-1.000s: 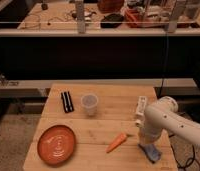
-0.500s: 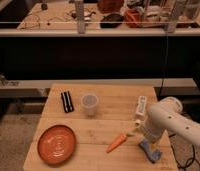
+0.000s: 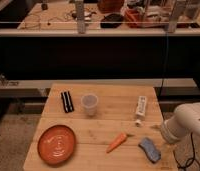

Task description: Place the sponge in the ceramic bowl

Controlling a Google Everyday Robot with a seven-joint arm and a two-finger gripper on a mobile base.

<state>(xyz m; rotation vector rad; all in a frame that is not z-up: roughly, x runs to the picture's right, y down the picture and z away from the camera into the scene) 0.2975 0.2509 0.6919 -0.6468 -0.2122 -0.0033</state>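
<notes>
While the sponge [image 3: 150, 150] lies lower right, we see the bowl [image 3: 57, 145] empty.
Our gripper [image 3: 167, 139] hovers beside the sponge; we cannot tell its state.

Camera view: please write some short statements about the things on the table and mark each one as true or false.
1. The sponge lies in the bowl. False: it lies on the table near the right front corner, and the bowl is empty at the far left.
2. The carrot lies between the bowl and the sponge. True.
3. The cup lies on its side. False: it stands upright.
4. The tool is at the right edge of the table, close to the sponge. True.
5. The tube lies to the right of the cup in the picture. True.
</notes>
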